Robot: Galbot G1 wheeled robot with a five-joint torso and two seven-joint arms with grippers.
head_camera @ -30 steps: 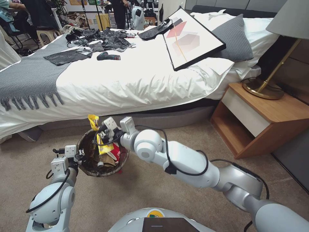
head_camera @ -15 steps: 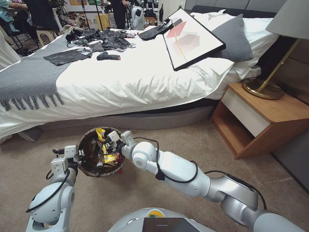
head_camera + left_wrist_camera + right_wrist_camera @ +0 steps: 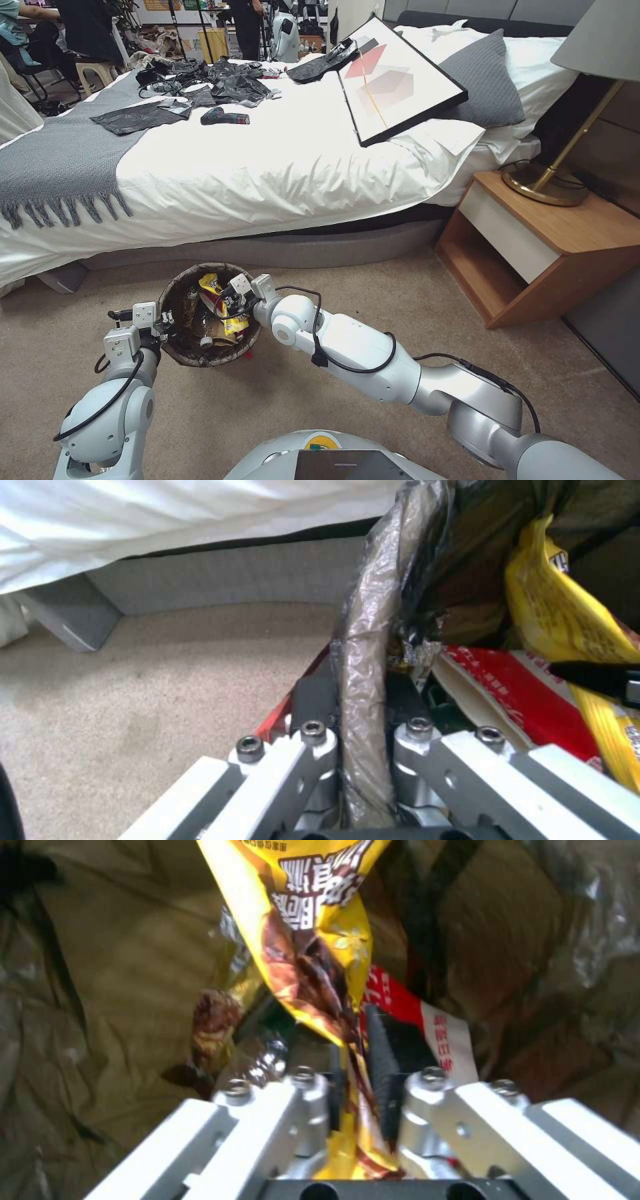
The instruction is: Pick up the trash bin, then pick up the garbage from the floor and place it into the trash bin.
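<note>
Right claw releasing one yellow wrapper inside one trash bin, left claw clamping its rim.

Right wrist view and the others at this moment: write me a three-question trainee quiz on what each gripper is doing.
1. True or false: the right gripper is shut on a yellow snack wrapper.
2. What does the left gripper clamp? A) the bed frame B) the bagged rim of the trash bin C) a red-white wrapper
3. Fill in: in the head view, the right gripper is over the mouth of the ____.

Key
1. False; it is opening, though the wrapper still runs between its fingers.
2. B; one finger is outside the rim and one inside.
3. trash bin, which already holds other litter.
</note>
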